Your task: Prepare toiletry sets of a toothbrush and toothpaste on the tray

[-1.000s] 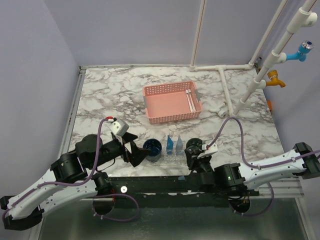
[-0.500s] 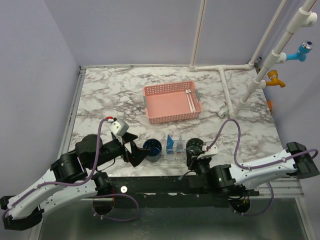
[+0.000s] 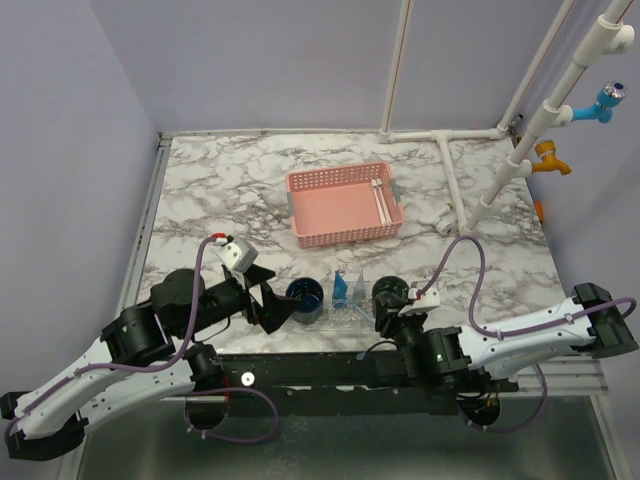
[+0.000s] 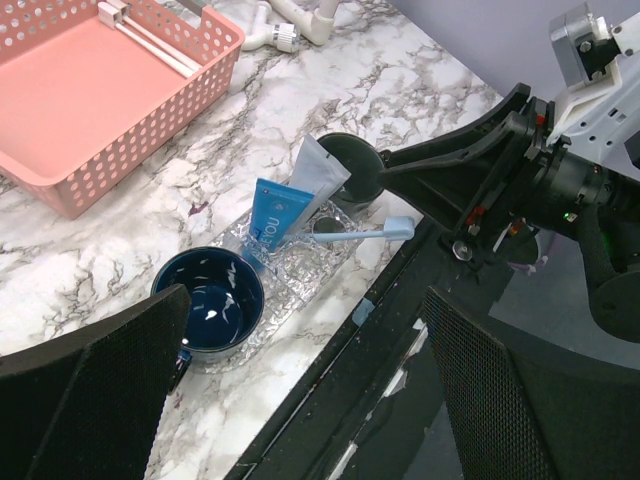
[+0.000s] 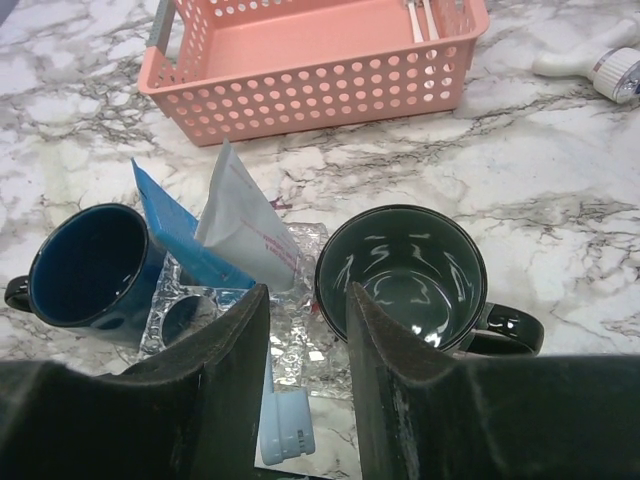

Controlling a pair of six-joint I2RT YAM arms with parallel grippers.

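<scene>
The clear tray (image 4: 300, 268) lies at the table's near edge, also in the top view (image 3: 335, 318). On it stand a navy mug (image 4: 210, 300) (image 5: 85, 262) and a dark green mug (image 4: 350, 168) (image 5: 405, 270), with a blue tube (image 4: 272, 220) and a pale grey tube (image 5: 245, 225) leaning between them. The light-blue toothbrush (image 4: 368, 232) lies across the tray's near side. Its head (image 5: 286, 425) rests below my right gripper's (image 5: 307, 340) parted fingers, unclamped. My left gripper (image 4: 300, 400) is wide open and empty, near the navy mug.
A pink lattice basket (image 3: 340, 205) (image 5: 310, 70) holding white toothbrushes (image 3: 380, 195) stands behind the tray. White pipes (image 3: 455, 190) run along the back right. The table's dark front rail (image 4: 400, 330) is right below the tray.
My right arm has shifted a little, its elbow moving left and its wrist easing back from the tray. The left arm, mugs and tubes have not moved.
</scene>
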